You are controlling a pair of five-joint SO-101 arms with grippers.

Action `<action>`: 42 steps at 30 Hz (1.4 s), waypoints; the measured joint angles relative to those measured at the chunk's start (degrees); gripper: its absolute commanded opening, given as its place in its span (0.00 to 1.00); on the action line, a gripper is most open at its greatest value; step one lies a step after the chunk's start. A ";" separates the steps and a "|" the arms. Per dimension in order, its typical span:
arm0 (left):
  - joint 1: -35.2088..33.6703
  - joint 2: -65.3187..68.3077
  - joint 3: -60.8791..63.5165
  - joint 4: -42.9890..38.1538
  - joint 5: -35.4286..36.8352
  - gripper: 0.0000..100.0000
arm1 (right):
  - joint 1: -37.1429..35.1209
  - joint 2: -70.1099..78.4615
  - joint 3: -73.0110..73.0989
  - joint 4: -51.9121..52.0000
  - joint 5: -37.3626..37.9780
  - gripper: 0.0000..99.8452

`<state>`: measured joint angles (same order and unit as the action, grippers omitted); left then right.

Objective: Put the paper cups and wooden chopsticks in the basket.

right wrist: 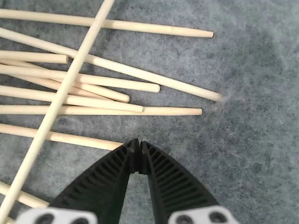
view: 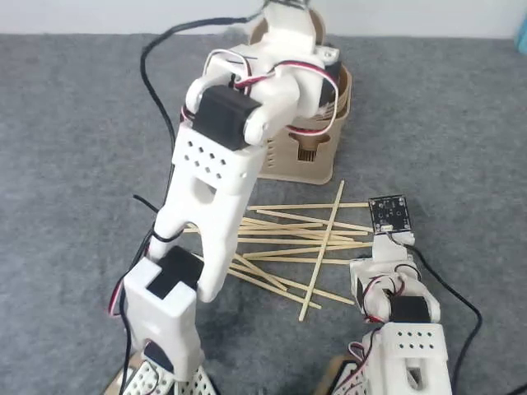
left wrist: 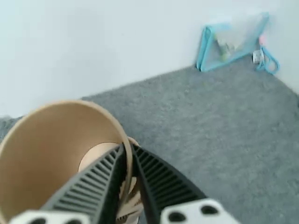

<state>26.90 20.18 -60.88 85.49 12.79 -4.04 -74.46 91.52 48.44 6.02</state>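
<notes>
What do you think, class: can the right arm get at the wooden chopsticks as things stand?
Probably yes: the right arm holds its jaws shut beside the wooden chopsticks, nothing between; they must open first.

The light is bright and soft in all views, and it seems to come from above. In the high view the white left arm [view: 210, 189] looks very bright but has no sharp shiny spots. It lays only a faint shadow on the grey mat [view: 74, 164]. In the left wrist view the wall [left wrist: 93, 42] is almost washed out, the inside of the paper cup [left wrist: 51, 144] is evenly lit, and the blue pouch [left wrist: 233, 39] far off looks fuzzy. In the right wrist view the chopsticks [right wrist: 70, 99] drop thin soft shadows. A darker patch lies on the mat beyond them, and one stick tip looks smeared, maybe from blur.
</notes>
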 measured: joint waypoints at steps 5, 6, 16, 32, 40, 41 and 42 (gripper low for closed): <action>0.88 0.00 0.00 0.62 -1.23 0.11 | 0.00 0.00 0.00 0.00 0.00 0.01; 0.88 0.00 0.00 0.62 -1.32 0.16 | 0.00 0.00 0.00 0.00 0.00 0.01; 0.00 0.09 -1.32 6.24 -3.52 0.26 | 0.00 0.00 0.00 0.00 0.00 0.01; -20.31 -11.96 2.90 13.27 -3.96 0.26 | 0.00 0.00 0.97 -0.09 0.00 0.01; -27.34 -13.27 24.88 13.27 -14.24 0.26 | 0.09 0.00 0.97 -0.09 0.00 0.01; -27.87 -13.27 27.52 13.27 -16.53 0.25 | 0.00 0.00 0.97 -0.09 0.00 0.01; -28.48 -13.27 30.15 13.19 -18.55 0.24 | 0.00 0.00 0.97 -0.09 0.00 0.01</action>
<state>-1.58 6.90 -30.73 98.68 -5.76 -4.04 -74.46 92.48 48.35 6.02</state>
